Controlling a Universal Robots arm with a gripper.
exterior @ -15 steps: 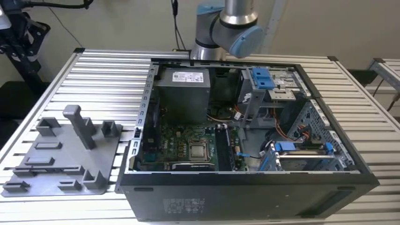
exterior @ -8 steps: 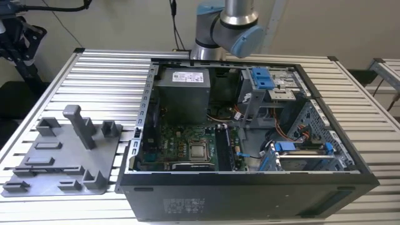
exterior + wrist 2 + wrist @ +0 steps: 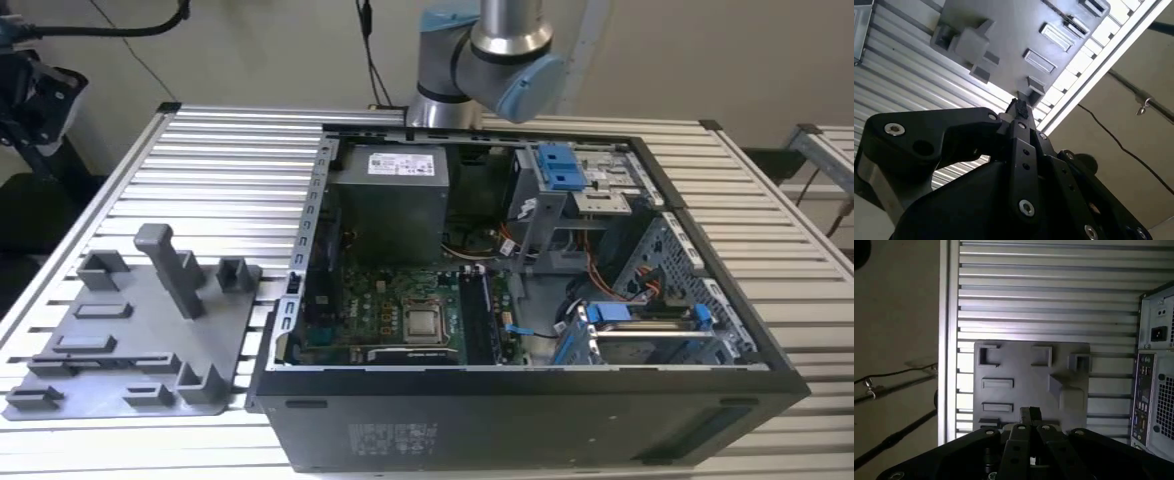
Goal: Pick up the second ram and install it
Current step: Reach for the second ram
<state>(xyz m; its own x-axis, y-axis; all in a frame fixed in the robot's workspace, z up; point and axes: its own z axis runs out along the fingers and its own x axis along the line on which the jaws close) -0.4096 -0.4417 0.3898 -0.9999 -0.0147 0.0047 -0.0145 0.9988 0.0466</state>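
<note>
Table: a slatted metal table (image 3: 214, 150) carried both the case and the tray.
Case: an open computer case (image 3: 534, 430) lay toward the exterior view's right, its motherboard (image 3: 374, 300) exposed.
Arm: the arm (image 3: 494, 50) rose behind the case and ran out of the exterior view upward.
Tray: a grey fixture tray (image 3: 140, 330) sat just beside the case, on the exterior view's left. Its holders and recesses read plain grey in both wrist views (image 3: 1029, 375).
Gripper: the gripper (image 3: 1030, 414) hung well above the tray, pointed down at it, and was well apart from the case.
Fingers: the fingers (image 3: 1025, 415) were drawn together with tips meeting and no gap to be seen. Nothing was pinched between them.
Slots: the long black memory slots (image 3: 477, 320) ran just beside the silver processor (image 3: 424, 322), on the exterior view's right of it.
Second ram: its place was not made out. Part of the tray was hidden behind the gripper, and the slots were too dark to read.
Step (judgement): this was the pick-up end of the job, with nothing happening at the slots.
Next move calls for (judgement): a straight descent with the jaws squared to a thin stick's long edges, since a skewed grip would likely twist it.
</note>
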